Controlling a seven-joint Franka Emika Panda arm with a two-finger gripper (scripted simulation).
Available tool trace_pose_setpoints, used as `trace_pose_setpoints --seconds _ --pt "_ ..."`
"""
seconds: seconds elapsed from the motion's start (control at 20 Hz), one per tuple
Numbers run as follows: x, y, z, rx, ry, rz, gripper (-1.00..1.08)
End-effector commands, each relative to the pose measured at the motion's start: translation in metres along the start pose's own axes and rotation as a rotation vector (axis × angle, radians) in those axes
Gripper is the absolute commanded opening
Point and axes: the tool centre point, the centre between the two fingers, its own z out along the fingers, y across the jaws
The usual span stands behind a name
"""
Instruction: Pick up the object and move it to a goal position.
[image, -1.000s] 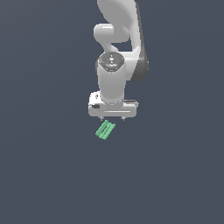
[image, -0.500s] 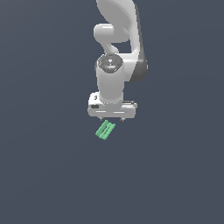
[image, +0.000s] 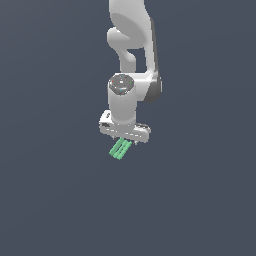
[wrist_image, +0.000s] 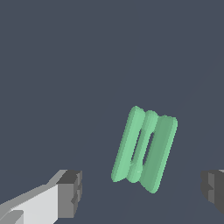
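The object (image: 120, 149) is a small mint-green oblong block with three lengthwise ridges, lying on the dark grey floor. My white gripper (image: 125, 140) hangs directly over it, pointing down, and partly covers the block's far end in the exterior view. In the wrist view the object (wrist_image: 145, 148) lies between and beyond the two fingers (wrist_image: 70, 193), closer to the one at the picture's edge. The jaws stand wide apart with nothing between them. I see no contact with the block, and no goal marker shows.
Only the plain dark grey floor (image: 50, 200) surrounds the block. The white arm (image: 131, 45) rises behind the gripper.
The gripper has come down a little toward the block. The block has stayed in place and the fingers have stayed apart.
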Motion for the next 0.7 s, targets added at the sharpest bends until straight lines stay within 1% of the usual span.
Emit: trace_pose_setpoints --seconds 0.0,0.35,0.65 --pt "-0.002 0.006 0.014 -0.001 0.005 0.069 1.0" --pt "-0.007 0.02 0.044 -0.003 0.018 0.216 1.0" --pt "-0.01 0.026 0.056 -0.005 0.024 0.277 1.0"
